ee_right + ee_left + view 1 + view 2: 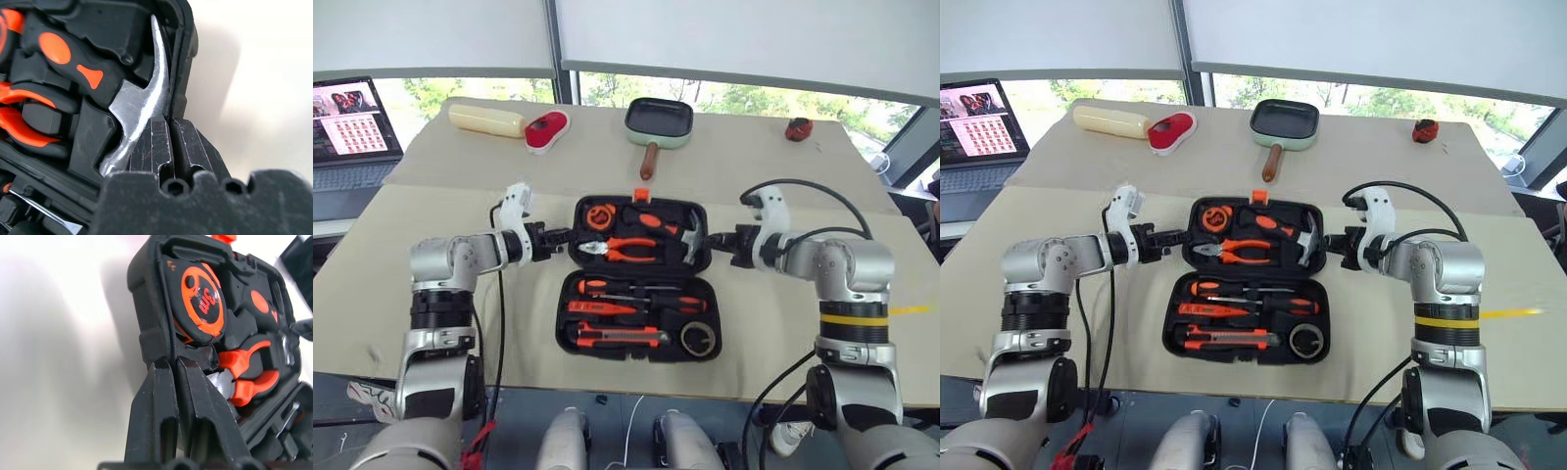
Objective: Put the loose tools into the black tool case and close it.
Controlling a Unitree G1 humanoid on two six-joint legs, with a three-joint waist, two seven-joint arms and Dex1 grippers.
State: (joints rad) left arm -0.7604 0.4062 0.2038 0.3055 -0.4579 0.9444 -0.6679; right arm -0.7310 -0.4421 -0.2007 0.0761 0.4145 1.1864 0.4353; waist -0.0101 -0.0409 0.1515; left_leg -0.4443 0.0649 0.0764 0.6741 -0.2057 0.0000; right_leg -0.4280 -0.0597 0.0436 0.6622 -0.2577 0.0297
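Observation:
The black tool case (565, 315) lies open flat on the table. Its near half holds the loose tools in their slots: screwdrivers (625, 290) with orange-black handles, a slim orange screwdriver (602, 306), the utility knife (619, 337) and the dark tape roll (698, 339). Pliers (628, 249), a hammer (691, 240) and a tape measure (200, 303) fill the far half. My left gripper (570, 236) is shut on the far half's left rim. At the opposite side my right gripper (713, 238) is shut on its right rim, beside the hammer head (139, 105).
A green frying pan (659, 122) lies behind the case. A pale yellow cylinder (486, 119) and a red-and-white object (546, 131) sit at the back left, and a small red object (798, 128) at the back right. A laptop (350, 125) stands far left.

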